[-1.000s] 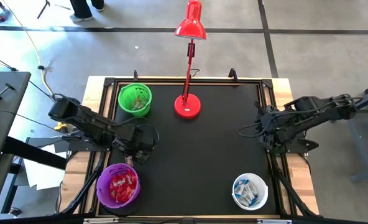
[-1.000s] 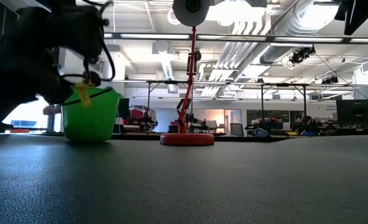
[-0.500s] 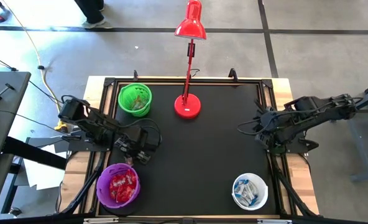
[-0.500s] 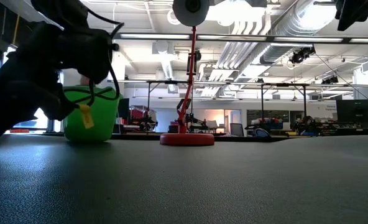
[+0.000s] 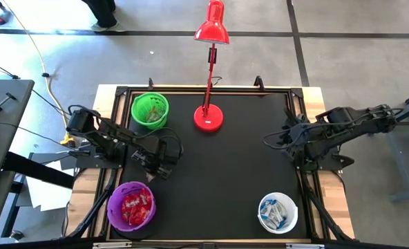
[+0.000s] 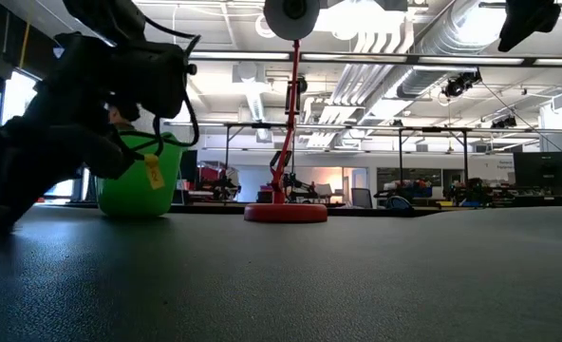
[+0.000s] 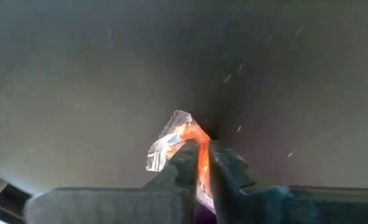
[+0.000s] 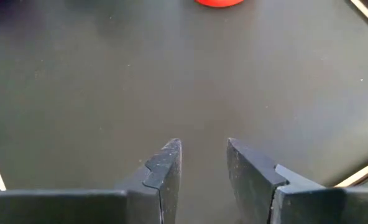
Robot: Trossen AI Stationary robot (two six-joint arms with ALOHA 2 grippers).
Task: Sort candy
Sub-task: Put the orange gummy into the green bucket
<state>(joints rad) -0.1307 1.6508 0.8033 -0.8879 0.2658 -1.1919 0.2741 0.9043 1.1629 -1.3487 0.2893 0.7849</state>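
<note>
My left gripper [image 7: 199, 163] is shut on a red candy [image 7: 190, 138] in a clear crinkled wrapper, low over the black mat. In the high view this gripper [image 5: 151, 175] sits just above the purple bowl [image 5: 112, 207] of red candy, at the mat's left side. The green bowl [image 5: 137, 119] stands at the far left and the white bowl [image 5: 293, 216] with blue-and-white candy at the near right. My right gripper [image 8: 202, 155] hangs open over bare mat near the right edge [image 5: 287, 143]. My left gripper pinches the red candy's body [image 7: 201, 155] between its two fingers. One clear wrapper end [image 7: 164, 148] sticks out beyond the fingertips. Whether the candy rests on the mat or is lifted clear, I cannot tell.
A red desk lamp stands with its base [image 5: 208, 119] at the far middle of the mat, its head leaning past the far edge. Bare black mat [image 5: 225, 180] spreads between the two arms. The table frame edges [image 5: 302, 104] border the mat.
My left gripper has moved a little toward the table's right edge and dipped lower over the mat beside the purple bowl.
</note>
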